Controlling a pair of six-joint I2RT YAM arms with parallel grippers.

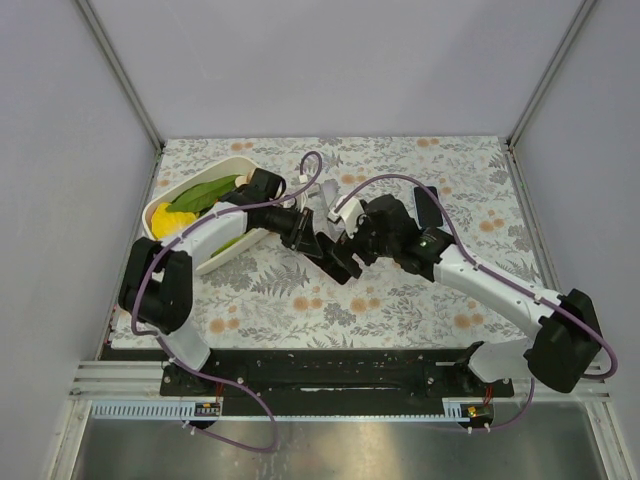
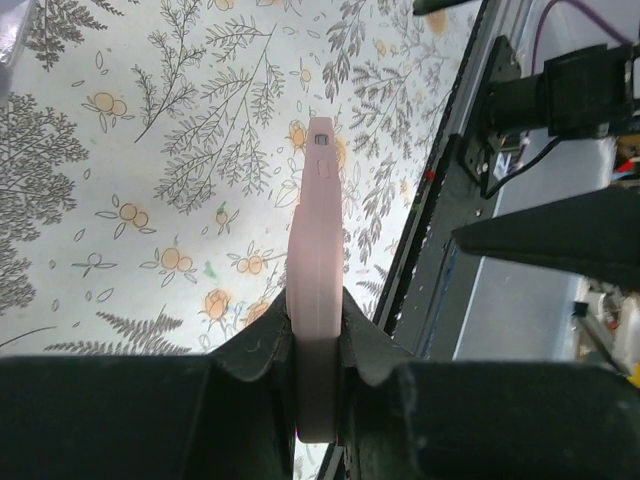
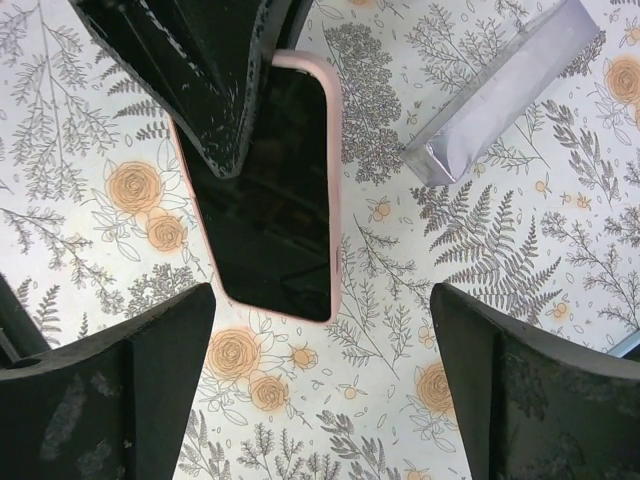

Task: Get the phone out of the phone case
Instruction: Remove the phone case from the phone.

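Note:
A phone with a black screen [image 3: 275, 190] sits in a pink case [image 3: 335, 170]. My left gripper [image 2: 318, 320] is shut on the cased phone, which shows edge-on in the left wrist view [image 2: 318, 230], held a little above the floral table. In the right wrist view the left gripper's black fingers [image 3: 200, 90] cover the phone's upper part. My right gripper [image 3: 320, 370] is open and empty, its jaws spread wide just beyond the phone's lower end. In the top view both grippers meet at the table's middle: the left [image 1: 318, 245] and the right [image 1: 347, 258].
A white bin [image 1: 172, 196] with green and yellow items stands at the back left. A silver-grey wrapped object [image 3: 500, 90] lies beside the phone, seen pale in the top view [image 1: 325, 198]. A dark flat object [image 1: 428, 207] lies behind the right arm.

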